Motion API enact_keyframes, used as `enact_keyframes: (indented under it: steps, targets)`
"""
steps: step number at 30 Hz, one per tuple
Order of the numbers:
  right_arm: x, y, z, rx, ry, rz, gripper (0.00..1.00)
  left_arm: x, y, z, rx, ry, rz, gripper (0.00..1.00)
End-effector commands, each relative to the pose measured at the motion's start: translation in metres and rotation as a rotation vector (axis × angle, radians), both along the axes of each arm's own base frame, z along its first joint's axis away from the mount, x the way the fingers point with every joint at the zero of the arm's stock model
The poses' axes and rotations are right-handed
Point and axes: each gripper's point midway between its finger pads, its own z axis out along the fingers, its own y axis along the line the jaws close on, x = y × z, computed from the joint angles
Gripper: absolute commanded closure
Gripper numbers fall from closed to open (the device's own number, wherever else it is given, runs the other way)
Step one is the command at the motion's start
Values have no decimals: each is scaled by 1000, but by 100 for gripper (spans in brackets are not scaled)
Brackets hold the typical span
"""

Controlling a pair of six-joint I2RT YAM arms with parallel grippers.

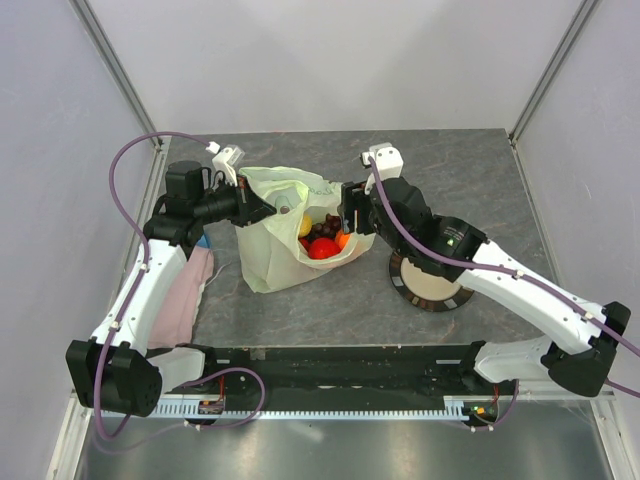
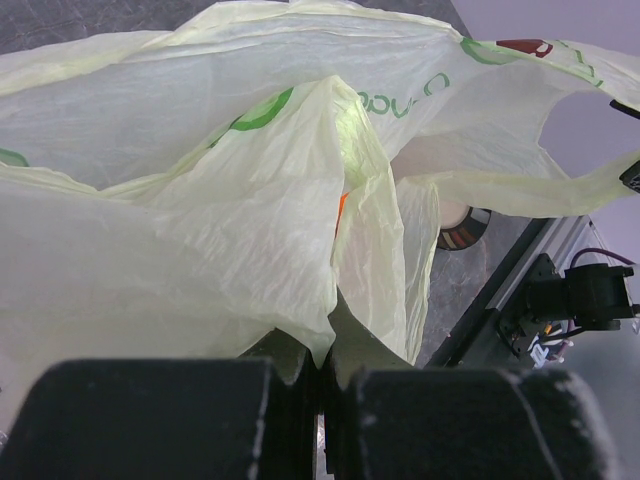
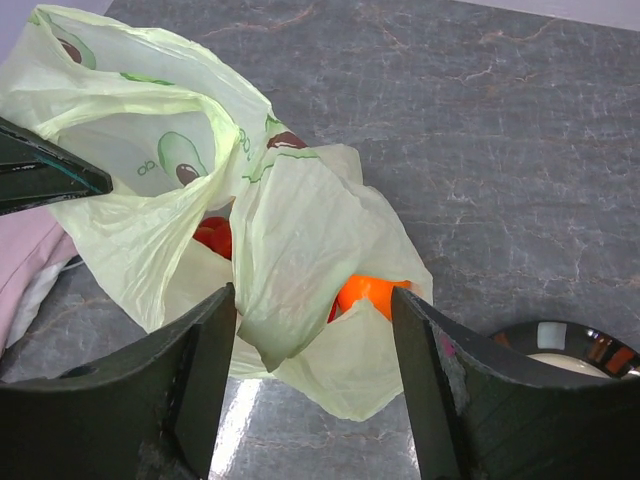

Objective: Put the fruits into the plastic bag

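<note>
The pale yellow-green plastic bag [image 1: 275, 250] stands open on the grey table, and my left gripper [image 1: 262, 207] is shut on its left rim; the film is pinched between the jaws [image 2: 327, 352]. Inside lie fruits: a yellow lemon [image 1: 305, 225], dark grapes [image 1: 322, 230], a red apple [image 1: 321, 248] and an orange [image 1: 343, 240]. My right gripper [image 1: 350, 212] hangs open over the bag's right side. In the right wrist view a loose flap of the bag [image 3: 300, 250] sits between its spread fingers [image 3: 208, 350], with the orange [image 3: 368, 293] and a red fruit [image 3: 215, 235] showing behind.
A dark-rimmed beige plate [image 1: 430, 287] sits under my right forearm, just right of the bag, and shows as the plate [image 3: 560, 345] in the right wrist view. A pink cloth [image 1: 185, 290] lies at the left under my left arm. Walls enclose the table at the back and sides.
</note>
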Motion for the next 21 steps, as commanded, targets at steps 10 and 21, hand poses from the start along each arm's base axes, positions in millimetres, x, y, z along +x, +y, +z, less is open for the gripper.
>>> enact_keyframes:
  steps: [10, 21]
  targets:
    - [12, 3, -25, -29, 48, -41, 46, 3, -2, 6, -13, -12, -2, 98]
    - [54, -29, 106, 36, -176, -106, 100, 33, -10, 77, -123, -72, 16, 98]
